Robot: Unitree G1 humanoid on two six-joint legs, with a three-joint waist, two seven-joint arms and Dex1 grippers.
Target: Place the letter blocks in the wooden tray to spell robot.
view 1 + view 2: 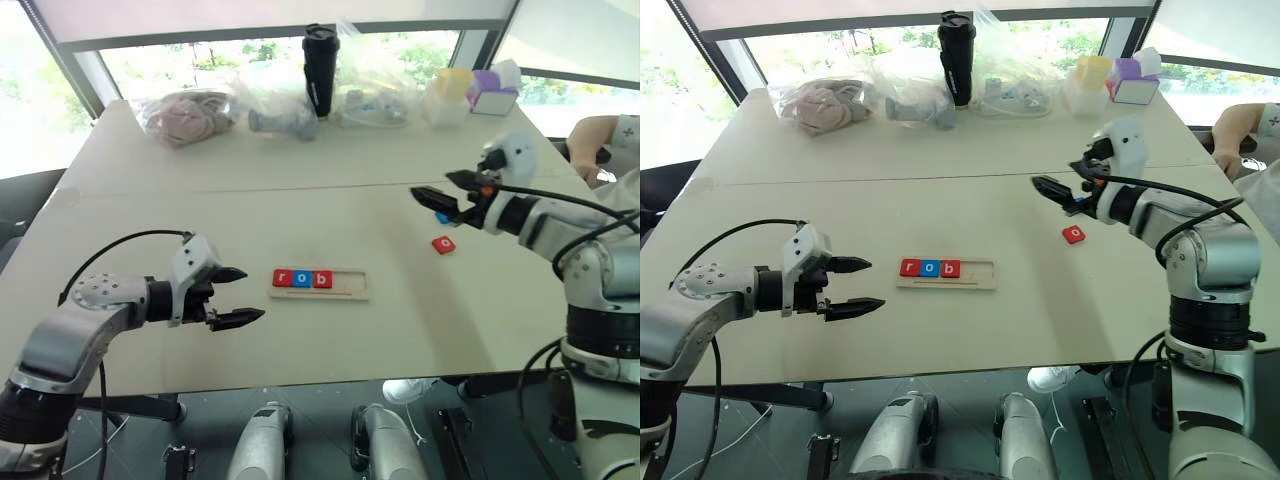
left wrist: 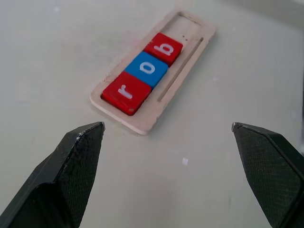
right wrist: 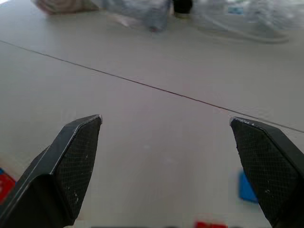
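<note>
The wooden tray lies mid-table, near the front. Its left three places hold letter blocks: a red "r", a blue "o" and a red "b". The tray's right end is bare. A loose red "o" block lies on the table to the tray's right. Just behind it a blue block peeks out from under my right gripper, which hangs open above the table with nothing in it. My left gripper is open and holds nothing, left of the tray and pointing at it.
Along the far edge stand a black tumbler, several plastic bags, and yellow and purple boxes. A person's arm rests at the far right. A seam crosses the table.
</note>
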